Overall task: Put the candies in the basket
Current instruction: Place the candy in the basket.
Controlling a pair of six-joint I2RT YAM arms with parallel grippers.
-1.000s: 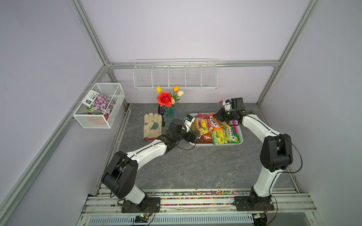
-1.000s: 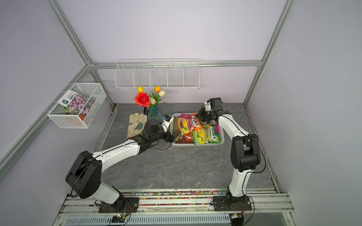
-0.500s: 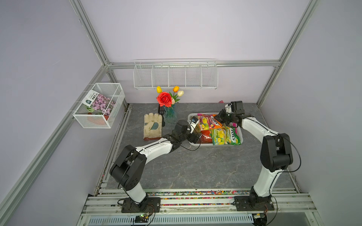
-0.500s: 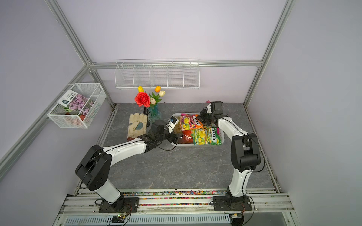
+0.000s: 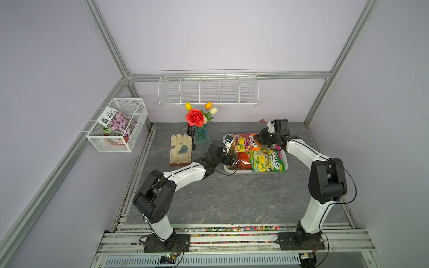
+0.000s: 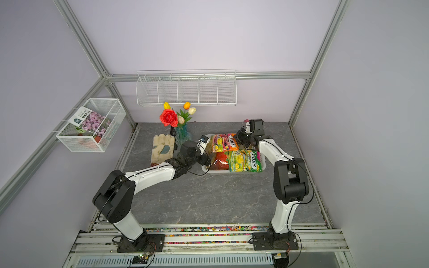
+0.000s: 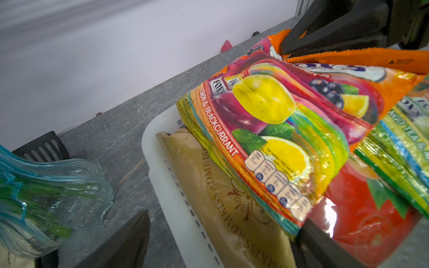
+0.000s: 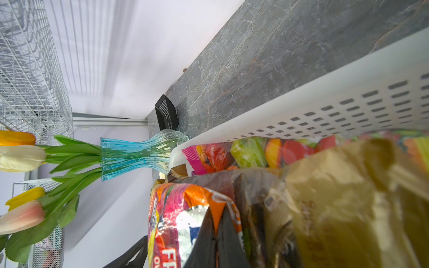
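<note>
The white basket [image 5: 239, 171] [image 6: 216, 172] stands right of the table's middle with candies piled in it. An orange lemon-and-blackcurrant bag [image 5: 246, 142] [image 7: 267, 130] lies on top at the back. A green bag [image 5: 267, 160] overhangs the front right. Under them lie a red bag [image 6: 220, 161] and a gold bag [image 7: 220, 197] [image 8: 336, 185]. My right gripper [image 5: 262, 139] [image 8: 217, 207] is shut on the orange bag's edge. My left gripper [image 5: 229, 160] [image 7: 220, 246] is open, with one finger outside the basket's left rim [image 7: 167, 185] and the other over the red bag.
A blue glass vase of flowers [image 5: 200, 137] stands close to the basket's left end, with a cream glove [image 5: 181, 149] and a black slotted tool [image 5: 190, 132] beyond it. A wire cube basket [image 5: 117, 125] hangs on the left wall, and a wire rack [image 5: 207, 88] on the back wall.
My left arm has moved only a little, keeping its gripper at the basket's left rim. My right gripper still pinches the orange bag and has barely moved.
</note>
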